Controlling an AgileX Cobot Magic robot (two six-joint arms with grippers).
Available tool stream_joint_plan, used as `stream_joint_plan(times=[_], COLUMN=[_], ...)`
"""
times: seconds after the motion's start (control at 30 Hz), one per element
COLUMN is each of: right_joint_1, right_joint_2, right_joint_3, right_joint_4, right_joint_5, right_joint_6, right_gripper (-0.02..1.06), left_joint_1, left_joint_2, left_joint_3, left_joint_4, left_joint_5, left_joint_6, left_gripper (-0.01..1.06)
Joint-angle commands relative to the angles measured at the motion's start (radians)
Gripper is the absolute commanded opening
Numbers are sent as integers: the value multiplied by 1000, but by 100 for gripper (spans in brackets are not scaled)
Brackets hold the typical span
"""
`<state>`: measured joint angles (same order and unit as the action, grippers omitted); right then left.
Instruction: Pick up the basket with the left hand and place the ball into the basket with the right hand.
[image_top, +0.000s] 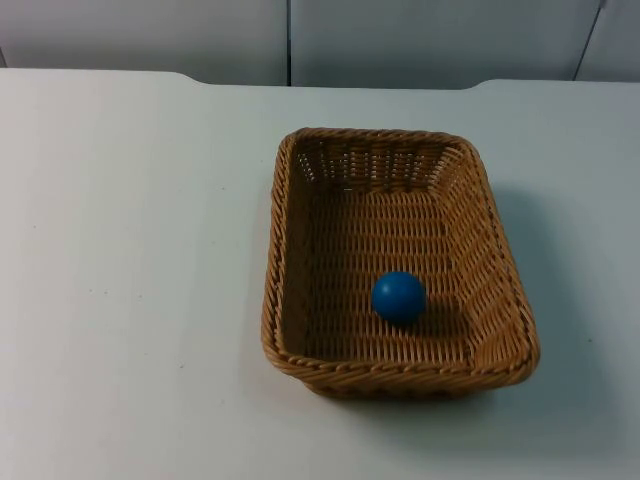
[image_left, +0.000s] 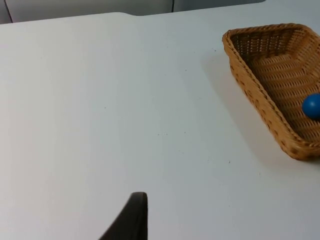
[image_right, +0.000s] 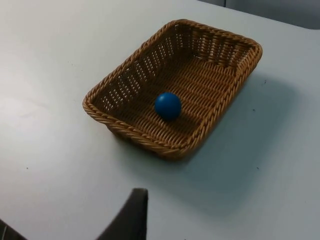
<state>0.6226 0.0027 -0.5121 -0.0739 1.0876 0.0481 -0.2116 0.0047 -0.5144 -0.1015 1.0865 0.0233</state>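
Already the blue ball (image_top: 399, 296) lies inside the basket (image_top: 283, 235) on the desk (image_top: 130, 280) — basket right of the left gripper (image_left: 131, 220), ahead of the right gripper (image_right: 131, 216); finger spread unreadable.

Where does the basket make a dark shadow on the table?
Top view: the basket throws a soft shadow toward the picture's right and near side; the ball darkens the weave beside it. Right wrist view: a wide grey shadow lies on the table past the rim.
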Motion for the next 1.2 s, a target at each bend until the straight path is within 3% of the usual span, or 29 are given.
stream_joint_plan(times=[0.0, 0.7, 1.17], right_joint_1=[2, -22, -385], right_joint_2=[-3, -3, -3], right_joint_3=[4, 4, 4], right_joint_4=[-3, -3, -3], right_joint_5=[-8, -8, -8], right_joint_6=[1, 1, 1], right_gripper=[105, 105, 105], left_joint_1=[0, 0, 0], left_joint_2=[-5, -5, -5], left_joint_3=[5, 5, 5], left_joint_4=[-7, -2, -2], left_joint_5=[-14, -14, -14], left_joint_6=[-5, -5, -5], left_gripper=[105, 105, 105])
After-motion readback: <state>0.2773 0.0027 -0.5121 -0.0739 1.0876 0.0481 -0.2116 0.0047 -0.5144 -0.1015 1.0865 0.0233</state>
